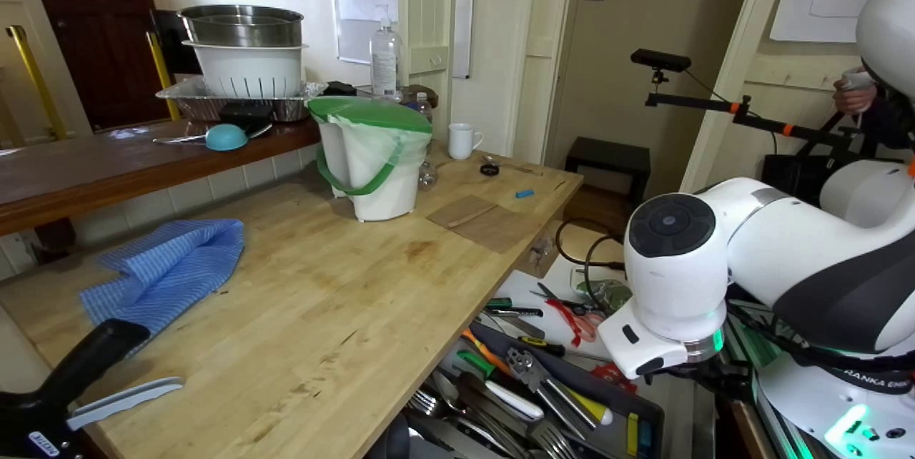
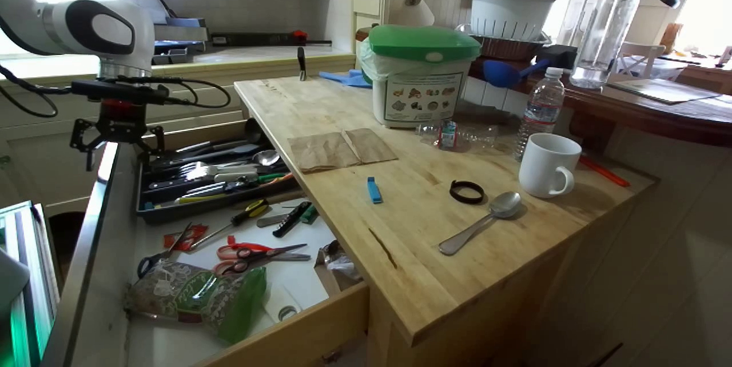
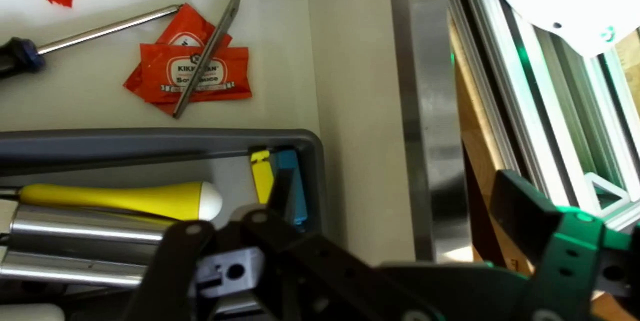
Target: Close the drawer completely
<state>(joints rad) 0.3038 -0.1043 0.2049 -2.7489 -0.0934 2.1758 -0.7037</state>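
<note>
"At 8 o'clock in an exterior view, what stands open?"

"The kitchen drawer, jutting out from under the wooden countertop, a grey utensil tray inside."

"And the gripper?"

"At 9 o'clock there, jaws spread wide; in the wrist view, 1 finger shows on each side of the drawer's front panel."

"Anything at 10 o'clock in that wrist view?"

"2 red soy sauce packets, scissors across them."
</note>
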